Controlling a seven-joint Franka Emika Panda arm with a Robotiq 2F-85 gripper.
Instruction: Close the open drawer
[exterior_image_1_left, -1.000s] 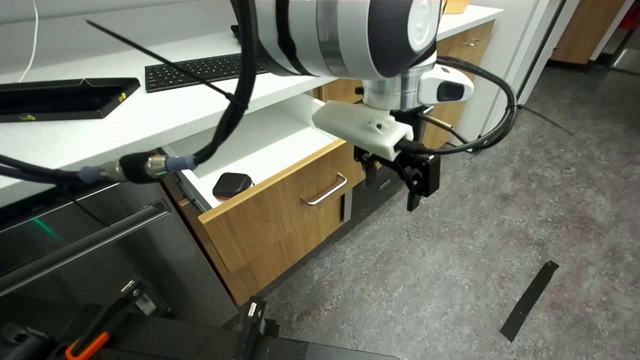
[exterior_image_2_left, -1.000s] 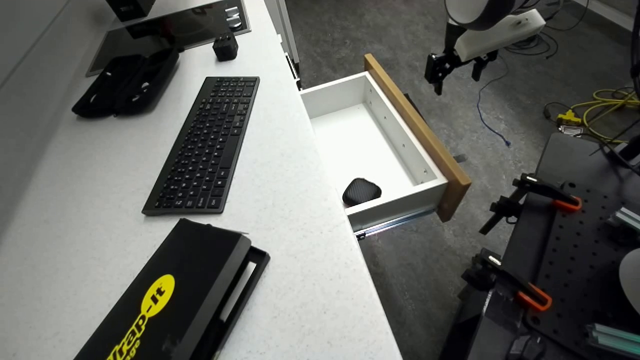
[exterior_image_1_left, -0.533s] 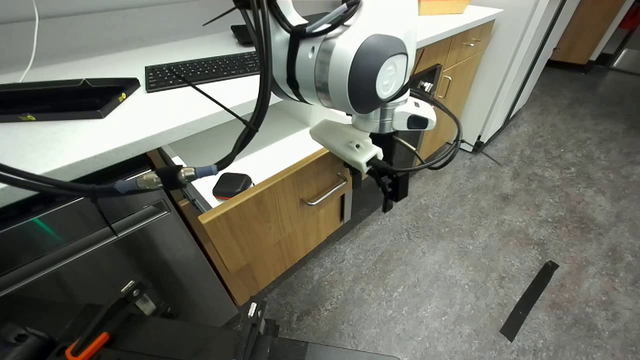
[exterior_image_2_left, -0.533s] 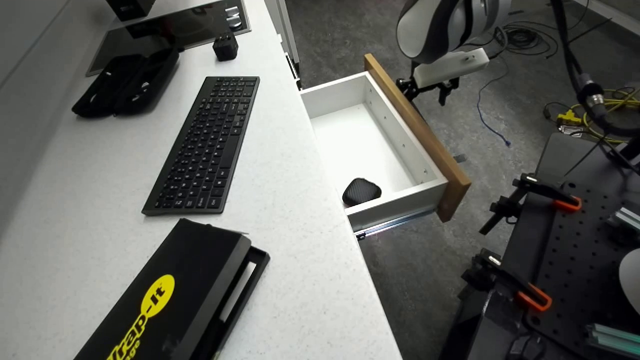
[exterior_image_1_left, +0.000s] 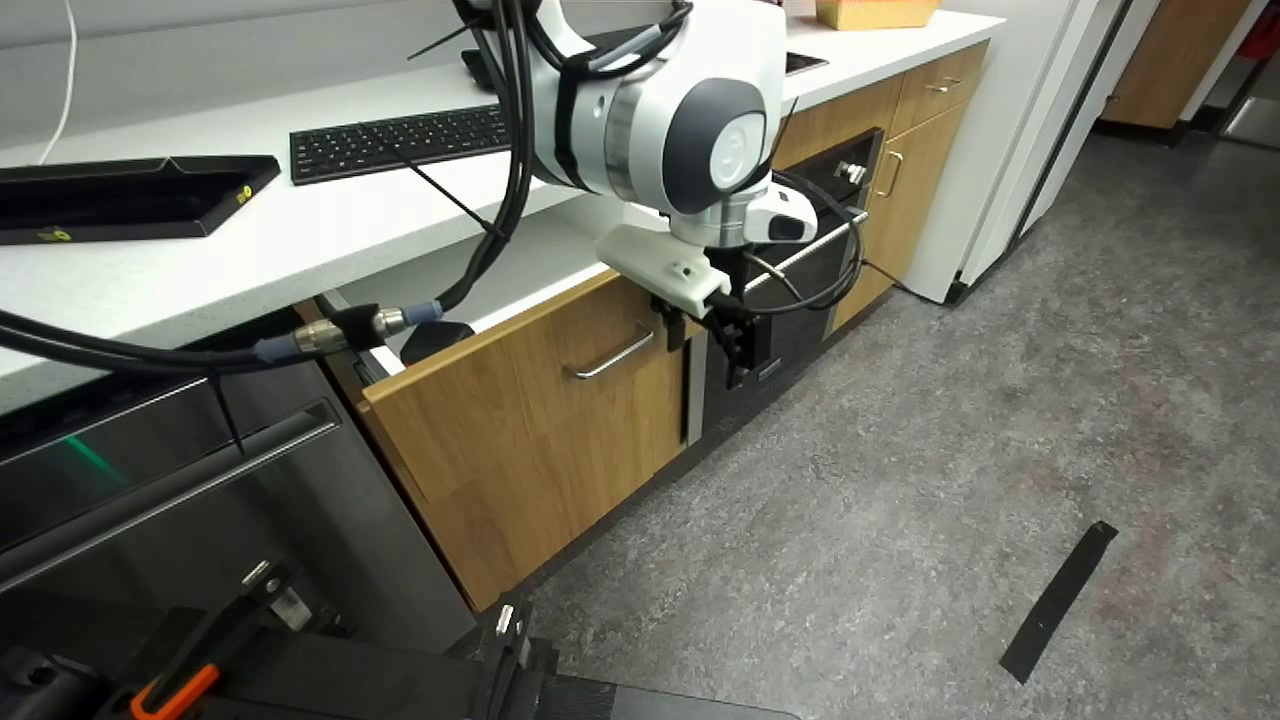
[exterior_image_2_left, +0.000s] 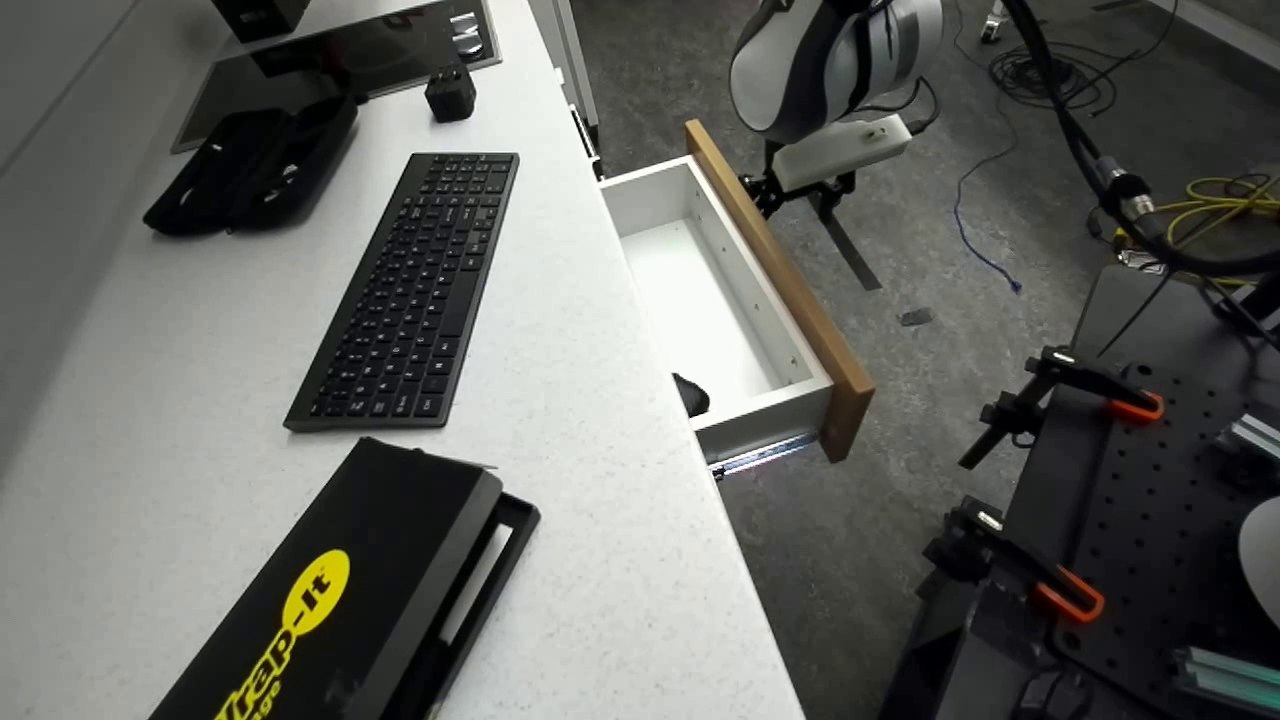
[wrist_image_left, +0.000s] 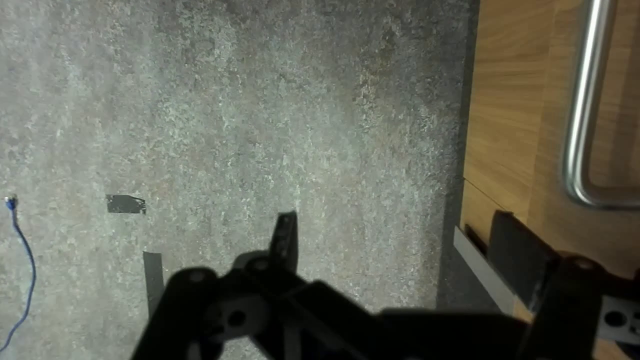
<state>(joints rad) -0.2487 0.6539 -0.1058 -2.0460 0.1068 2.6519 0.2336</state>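
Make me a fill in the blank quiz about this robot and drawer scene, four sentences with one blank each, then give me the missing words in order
The drawer is not yet fully closed, and its inside is ____.
As the wrist view shows, the jaws of the gripper are not shut but ____.
The oval on the black box on the counter is ____.
The cable at the left edge of the wrist view is ____.

Missing words in order: white; open; yellow; blue.
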